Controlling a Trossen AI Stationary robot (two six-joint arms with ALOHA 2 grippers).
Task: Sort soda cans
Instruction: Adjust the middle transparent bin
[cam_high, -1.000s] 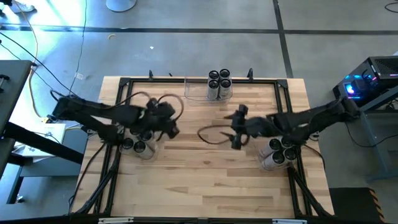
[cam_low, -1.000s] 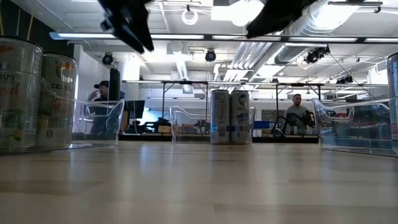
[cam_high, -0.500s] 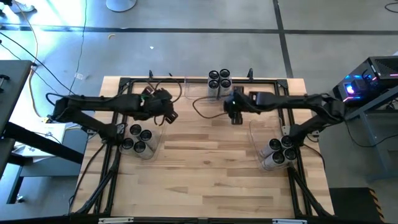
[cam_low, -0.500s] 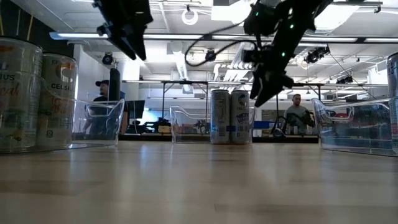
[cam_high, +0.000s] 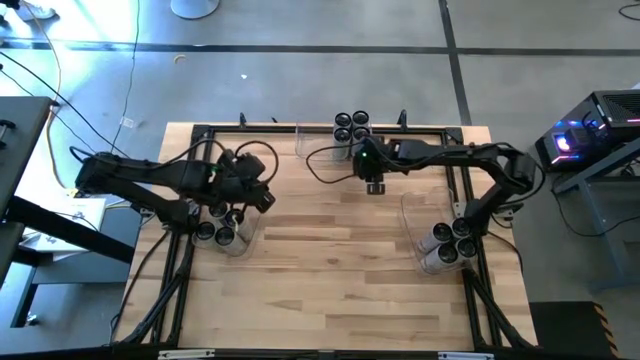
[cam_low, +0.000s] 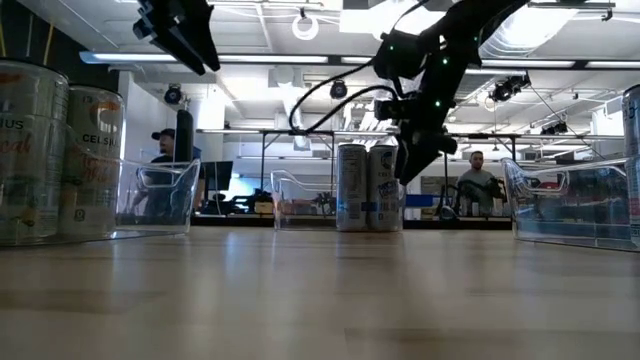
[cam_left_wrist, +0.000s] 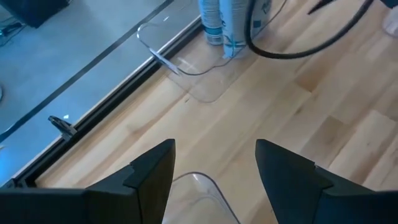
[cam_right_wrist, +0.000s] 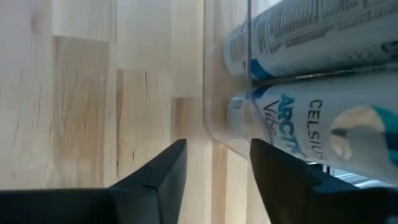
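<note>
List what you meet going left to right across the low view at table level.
Two Celsius cans in the left clear bin → middle clear bin → two blue-and-white cans, with the right tool hanging at their right edge → right clear bin.

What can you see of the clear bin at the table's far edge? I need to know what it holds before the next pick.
The far bin is a clear plastic rectangle with rounded corners, resting flat on the wooden table against its back rail. Four upright soda cans with dark tops and white-and-blue sides cluster at its right end; the rest looks empty. The right pincer is at its near right corner, touching its wall.
</note>
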